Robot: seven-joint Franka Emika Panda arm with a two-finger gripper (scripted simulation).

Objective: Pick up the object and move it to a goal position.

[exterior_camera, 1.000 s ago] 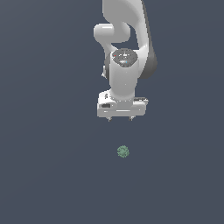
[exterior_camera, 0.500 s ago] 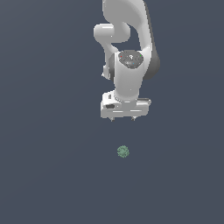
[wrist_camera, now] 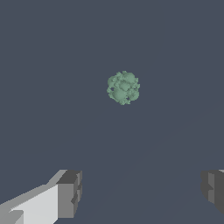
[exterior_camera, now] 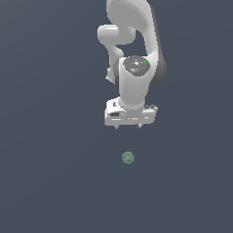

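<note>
The object (exterior_camera: pixel 128 157) is a tiny bumpy mottled green ball lying on the dark grey floor, below the arm in the exterior view. It also shows in the wrist view as a rough green ball (wrist_camera: pixel 123 87), ahead of the fingers and apart from them. My white gripper (exterior_camera: pixel 128 126) hangs above the surface, short of the ball, pointing down. It is open, with its two grey fingertips (wrist_camera: pixel 69 194) spread wide and nothing between them.
The white arm (exterior_camera: pixel 134 50) rises behind the gripper toward the top of the exterior view. A flat dark grey surface (exterior_camera: pixel 50 173) spreads all around; no other objects show.
The gripper has shifted slightly toward the exterior view's right and a little nearer the ball. The ball has stayed in place.
</note>
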